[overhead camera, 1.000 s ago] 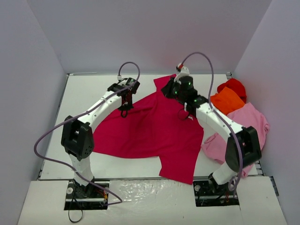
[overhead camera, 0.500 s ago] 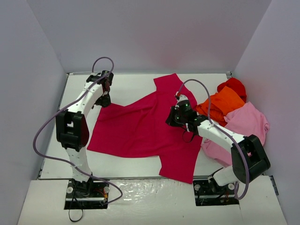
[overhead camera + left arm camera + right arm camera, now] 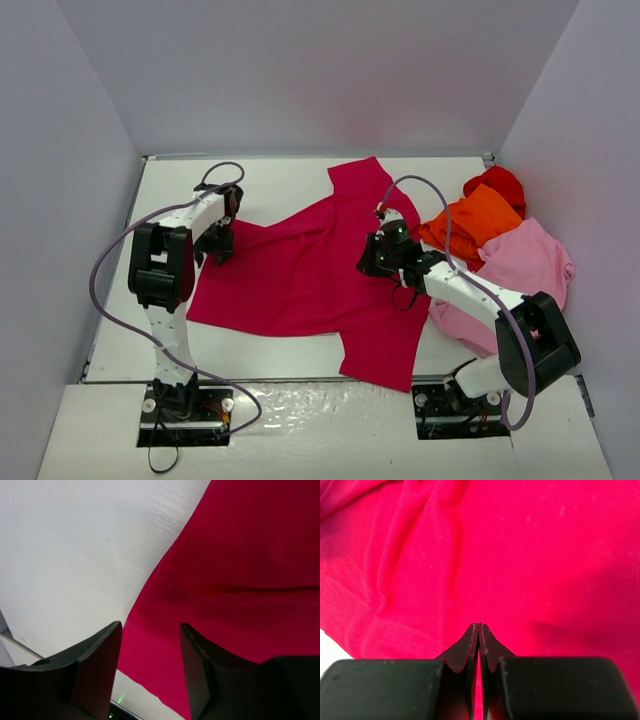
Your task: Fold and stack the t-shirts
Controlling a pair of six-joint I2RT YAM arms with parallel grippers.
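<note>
The big shirt (image 3: 300, 280) is deep pinkish red, all one colour. The orange shirt (image 3: 470, 222), the light pink shirt (image 3: 530, 262) and the bright red shirt (image 3: 498, 184) are plain too. The table (image 3: 280, 185) is white. The left arm (image 3: 172, 345) and right arm (image 3: 462, 288) are white with black parts, and their cables (image 3: 94, 288) are pale purple.

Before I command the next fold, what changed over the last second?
The left gripper dragged a corner of the crimson t-shirt out to the left, then opened and let go; it now sits open over that edge. The right gripper came down from the far sleeve to mid-shirt, shut throughout. The shirt lies flatter. The orange t-shirt, pink t-shirt and bright red t-shirt stayed put.
</note>
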